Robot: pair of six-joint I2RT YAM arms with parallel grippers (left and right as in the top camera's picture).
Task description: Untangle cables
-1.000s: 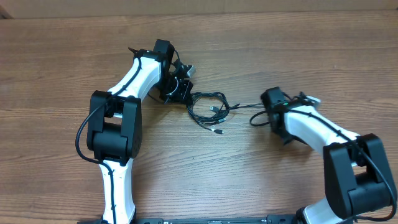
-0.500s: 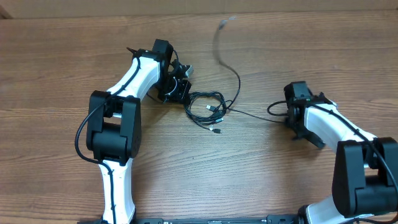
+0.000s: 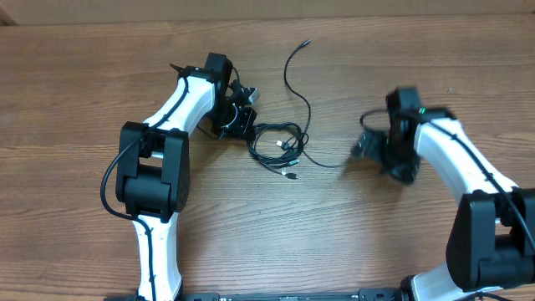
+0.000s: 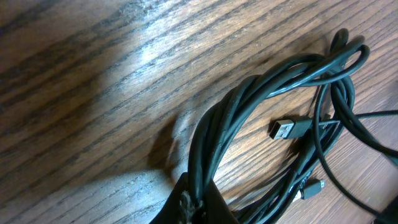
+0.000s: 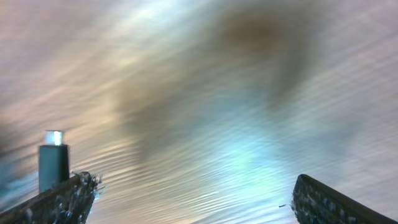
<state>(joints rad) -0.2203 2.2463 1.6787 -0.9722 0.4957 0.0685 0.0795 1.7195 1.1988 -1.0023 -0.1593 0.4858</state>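
left hand (image 3: 241, 125): pinching the cables (image 3: 280, 144) at the coil's left edge, so you have the bundle anchored on the worktop (image 3: 334, 242) | right hand (image 3: 366, 149): spread, a cable's plug still caught on one finger, right of the coil | one strand (image 3: 294, 71) trails loose toward the far edge; nothing blocks your reach.

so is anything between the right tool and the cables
Yes. A cable strand runs between the open right tool and the coil.
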